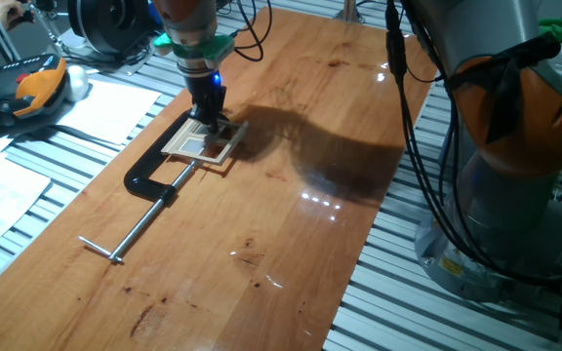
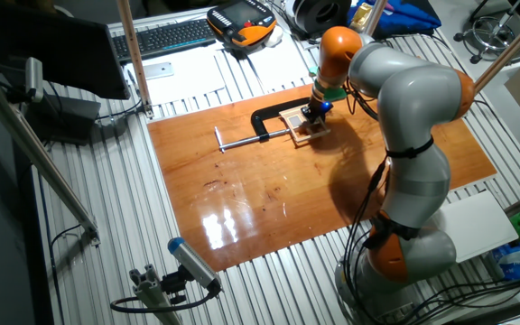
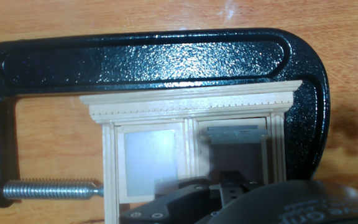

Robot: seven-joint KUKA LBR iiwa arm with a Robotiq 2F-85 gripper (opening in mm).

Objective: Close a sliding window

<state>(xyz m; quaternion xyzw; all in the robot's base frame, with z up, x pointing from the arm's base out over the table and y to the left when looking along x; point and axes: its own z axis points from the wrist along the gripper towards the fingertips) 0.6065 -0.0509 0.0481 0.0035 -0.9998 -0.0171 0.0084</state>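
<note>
Tan-wood sliding window (image 3: pixel 191 146) flat, cornice toward C-clamp (image 3: pixel 166 62) spine, tool (image 1: pixel 209 119) on it, grip unclear

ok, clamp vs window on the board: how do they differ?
The C-clamp is black metal; the sliding window is pale wood. The C-clamp is larger and curves around the sliding window, its screw bar reaching past the frame. The gripper is down at the sliding window, not the C-clamp. Only the C-clamp lies flat on the wooden board.

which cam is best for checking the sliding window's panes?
Hand view. The sliding window fills the frame: cornice, two openings, and the black C-clamp around it. One fixed view shows only a small tan frame partly under the gripper. The other fixed view shows a tiny patch, no pane detail.
</note>
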